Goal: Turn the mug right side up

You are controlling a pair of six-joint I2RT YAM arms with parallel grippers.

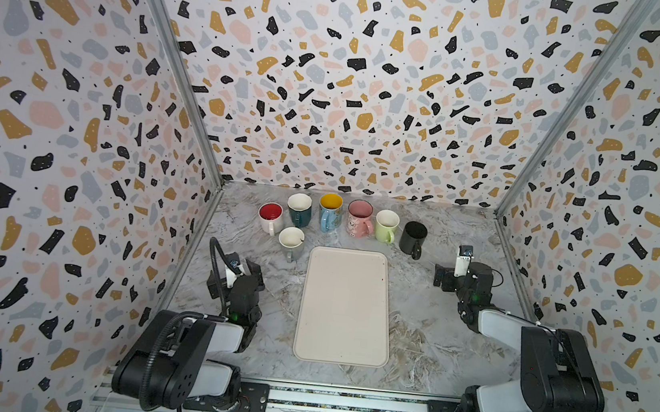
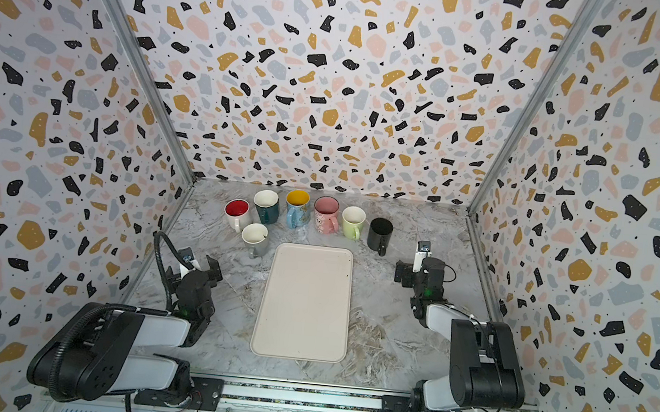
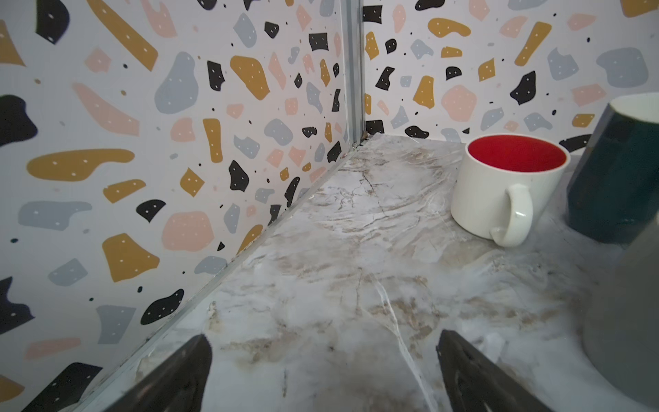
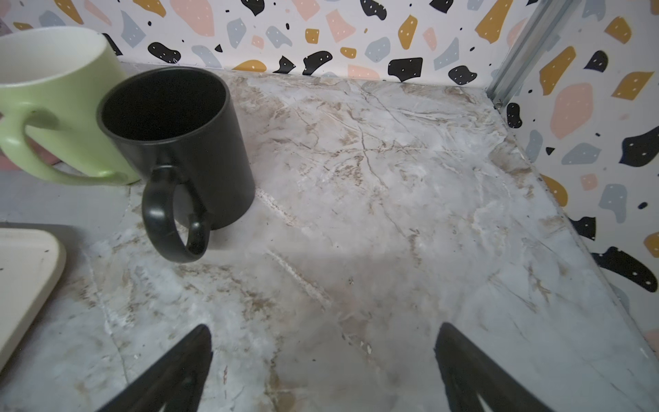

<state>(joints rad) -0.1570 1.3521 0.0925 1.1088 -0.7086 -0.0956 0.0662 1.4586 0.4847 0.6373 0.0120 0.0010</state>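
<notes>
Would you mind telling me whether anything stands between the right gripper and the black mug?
Nothing visible does. Only bare marble tabletop lies between the open right gripper and the upright black mug; the green mug stands beyond it, and the tray lies off to the side.

Marbled table (image 1: 432,330), black mug (image 1: 413,236), terrazzo walls (image 1: 355,71)

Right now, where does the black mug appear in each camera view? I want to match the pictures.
Top view: black mug, rightmost mug, beyond the far right corner of the tray.
Top view: black mug, same place, rightmost mug.
Left wrist: not in it.
Right wrist: black mug, upright, handle toward the camera.
Shared landmark: the light green mug stands beside it in both top views and in the right wrist view.
</notes>
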